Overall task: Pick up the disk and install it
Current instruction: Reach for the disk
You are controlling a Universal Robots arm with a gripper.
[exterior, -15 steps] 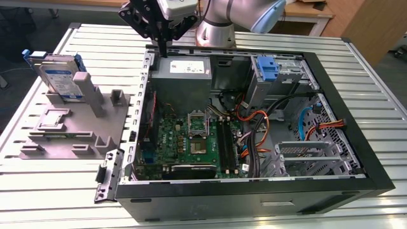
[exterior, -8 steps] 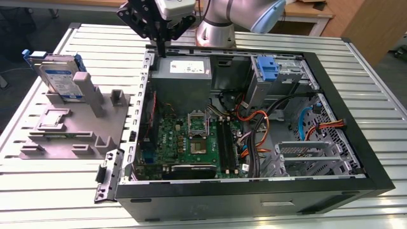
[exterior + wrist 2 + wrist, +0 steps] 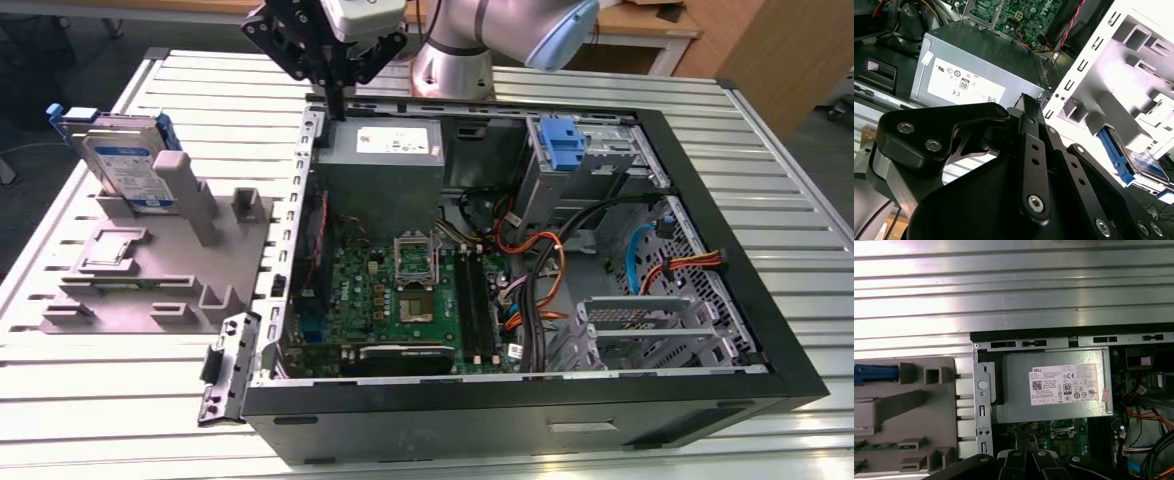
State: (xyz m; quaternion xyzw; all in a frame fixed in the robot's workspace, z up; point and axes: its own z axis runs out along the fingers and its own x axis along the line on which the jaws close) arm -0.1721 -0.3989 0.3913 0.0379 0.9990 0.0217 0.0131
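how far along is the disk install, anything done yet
Nothing looks done: the disk stands upright in the grey holder at the exterior view's left, outside the computer case. In hand: nothing; the pincer is shut and empty, above the case's edge by the power supply. Left: both the pick-up and the install.

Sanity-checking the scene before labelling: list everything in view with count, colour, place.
disk: 1, silver, blue carrier, upright in fixture, exterior view's left
fixture: 1, grey, on table beside case
computer case: 1, black, open, on table
power supply: 1, grey, inside case, below gripper
motherboard: 1, green, inside case
latch: 1, blue, on drive cage
table: 1, silver slats, under everything
arm: 1, silver, at case's far edge
gripper: 1, black, shut, empty
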